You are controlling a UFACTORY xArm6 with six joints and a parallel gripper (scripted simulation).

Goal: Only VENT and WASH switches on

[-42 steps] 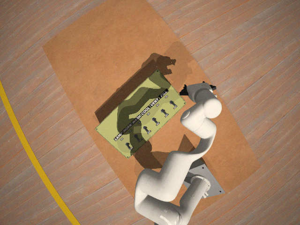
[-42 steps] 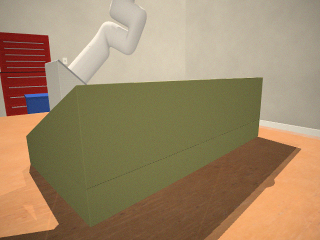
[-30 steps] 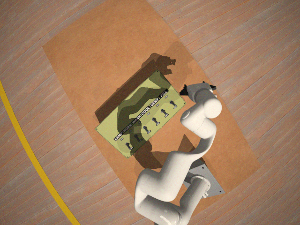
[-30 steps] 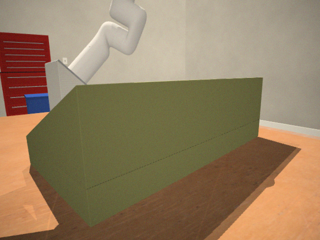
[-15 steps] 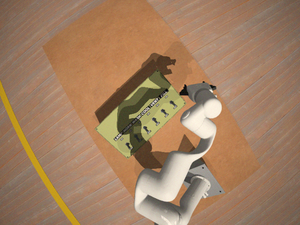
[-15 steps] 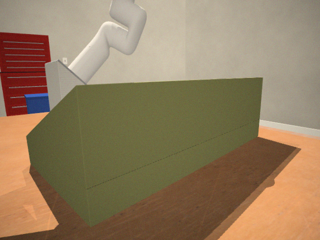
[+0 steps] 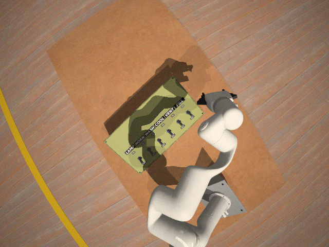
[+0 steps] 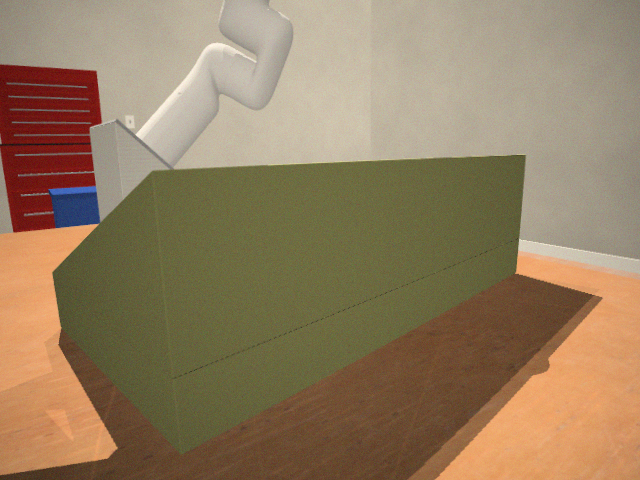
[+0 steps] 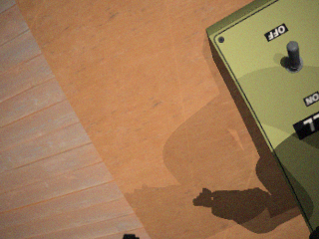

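Fingers of the gripper (image 7: 217, 97), spread with nothing between, are held right of the console (image 7: 127, 135), whose switch row runs down-left.

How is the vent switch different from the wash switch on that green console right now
The VENT switch sits near the gripper end of the console, second from that end; the WASH switch sits mid-row. VENT lies in lit panel, WASH too, beside the arm's shadow. Both are dark toggles below white-on-black labels; their on or off positions cannot be read here.
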